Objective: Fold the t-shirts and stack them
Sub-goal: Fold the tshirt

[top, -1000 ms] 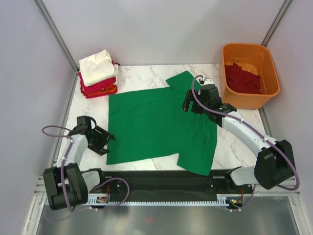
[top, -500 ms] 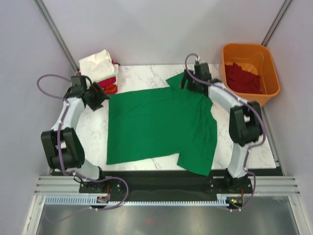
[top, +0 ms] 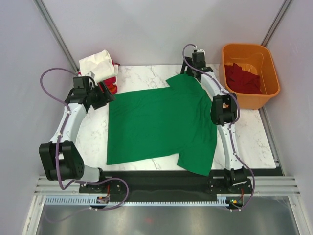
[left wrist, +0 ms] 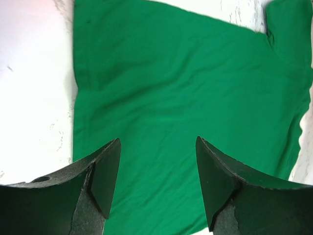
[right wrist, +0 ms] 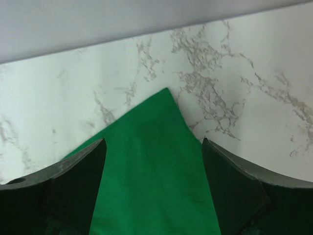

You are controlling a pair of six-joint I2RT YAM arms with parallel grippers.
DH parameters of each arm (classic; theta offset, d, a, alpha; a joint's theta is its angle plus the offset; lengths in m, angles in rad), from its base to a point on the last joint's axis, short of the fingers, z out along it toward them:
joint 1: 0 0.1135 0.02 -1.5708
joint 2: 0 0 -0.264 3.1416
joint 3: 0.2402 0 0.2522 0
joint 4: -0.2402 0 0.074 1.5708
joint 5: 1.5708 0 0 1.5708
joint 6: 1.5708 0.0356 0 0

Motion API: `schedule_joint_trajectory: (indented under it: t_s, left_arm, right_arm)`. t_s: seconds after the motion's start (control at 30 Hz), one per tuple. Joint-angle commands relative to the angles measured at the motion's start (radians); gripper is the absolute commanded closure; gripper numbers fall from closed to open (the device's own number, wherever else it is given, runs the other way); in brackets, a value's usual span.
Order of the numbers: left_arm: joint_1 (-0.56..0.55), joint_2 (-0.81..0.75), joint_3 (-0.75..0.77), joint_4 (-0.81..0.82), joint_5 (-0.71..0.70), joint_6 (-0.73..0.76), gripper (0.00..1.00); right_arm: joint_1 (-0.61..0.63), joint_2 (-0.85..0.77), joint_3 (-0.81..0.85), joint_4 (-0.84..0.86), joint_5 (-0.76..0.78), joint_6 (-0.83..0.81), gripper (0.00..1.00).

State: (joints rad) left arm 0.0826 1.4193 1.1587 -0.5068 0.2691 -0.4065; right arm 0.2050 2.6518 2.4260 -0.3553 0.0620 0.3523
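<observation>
A bright green cotton t-shirt lies spread flat across the middle of a white marble-patterned table. One sleeve reaches toward the bottom edge of the overhead frame, and the shirt's long axis runs left to right: hem at left, shoulders at right.

Beyond it, both arms reach to the shirt's far edge. The left gripper hangs at upper left by the far hem corner, fingers spread and holding nothing, with the cloth stretching away beneath and ahead of it. The right gripper hangs at upper centre over the far sleeve, jaws likewise wide and empty. In its wrist view the sleeve's point sits squarely between the fingers, aimed away from them. Each arm is nearest its own end of the far edge, so a fold would likely start by pinching there.

Farther back, a stack of folded shirts, cream on top of red and orange, sits in the upper left corner. A rigid orange plastic tub at upper right holds a dark maroon shirt.
</observation>
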Motion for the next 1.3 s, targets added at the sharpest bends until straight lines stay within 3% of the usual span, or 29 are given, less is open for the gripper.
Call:
schedule_joint_trajectory:
  t_s: [0.0,0.57,0.87,0.97,1.07,1.27]
  left_arm:
    - [-0.032,-0.036,-0.014,0.008,0.007,0.063,0.3]
    - [-0.06,-0.029,-0.04,0.011,-0.025,0.064,0.3]
    - [-0.063,-0.02,-0.042,0.014,-0.027,0.058,0.3]
    - [-0.063,-0.022,-0.045,0.014,-0.027,0.058,0.3]
    - [-0.063,-0.014,-0.047,0.016,-0.045,0.063,0.3]
    - [-0.06,0.117,0.028,-0.006,-0.177,0.097,0.2]
  right_arm:
    - [-0.009,0.057,0.073,0.018,0.053,-0.024,0.13]
    - [-0.01,0.183,0.12,0.15,-0.002,0.056,0.18]
    - [0.01,0.171,0.07,0.141,-0.103,0.103,0.5]
    - [0.016,0.165,0.065,0.141,-0.087,0.103,0.69]
    - [0.014,0.157,0.065,0.147,-0.038,0.112,0.97]
    - [-0.001,0.09,0.044,0.171,-0.025,0.134,1.0]
